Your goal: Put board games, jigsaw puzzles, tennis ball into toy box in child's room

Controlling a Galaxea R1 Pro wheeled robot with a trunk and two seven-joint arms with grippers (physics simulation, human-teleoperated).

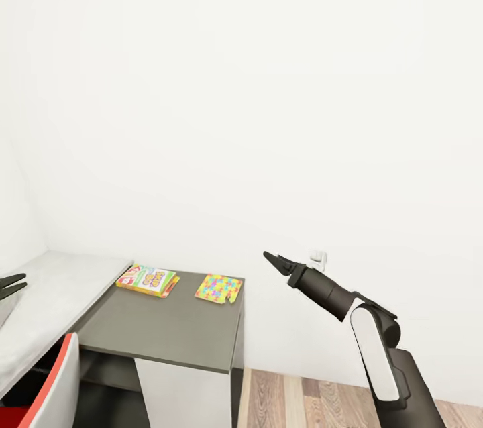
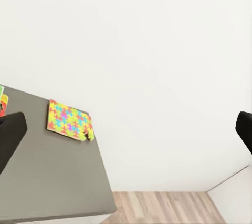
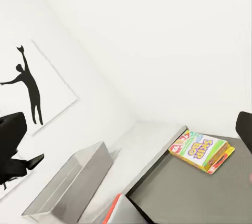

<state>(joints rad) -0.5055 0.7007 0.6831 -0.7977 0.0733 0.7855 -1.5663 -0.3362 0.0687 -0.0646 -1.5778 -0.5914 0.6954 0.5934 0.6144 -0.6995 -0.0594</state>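
A colourful board game box [image 1: 147, 279] lies at the far left of the grey table [image 1: 168, 334], also seen in the right wrist view [image 3: 202, 151]. A bright jigsaw puzzle [image 1: 219, 288] lies flat at the table's far right corner, and the left wrist view catches it too [image 2: 70, 121]. My right gripper [image 1: 275, 260] hangs raised in the air to the right of the table, apart from everything; its fingers [image 3: 11, 137] stand wide apart, open and empty. My left gripper [image 1: 10, 284] sits at the left edge over the pale tabletop, open, fingers [image 2: 10, 134] spread.
A pale tabletop [image 1: 54, 294] adjoins the table's left side. A red and white chair [image 1: 54, 388] stands in front of the table. A white wall socket [image 1: 318, 257] is behind my right gripper. Wooden floor [image 1: 295, 401] lies right of the table. A silhouette picture [image 3: 29, 87] hangs on the wall.
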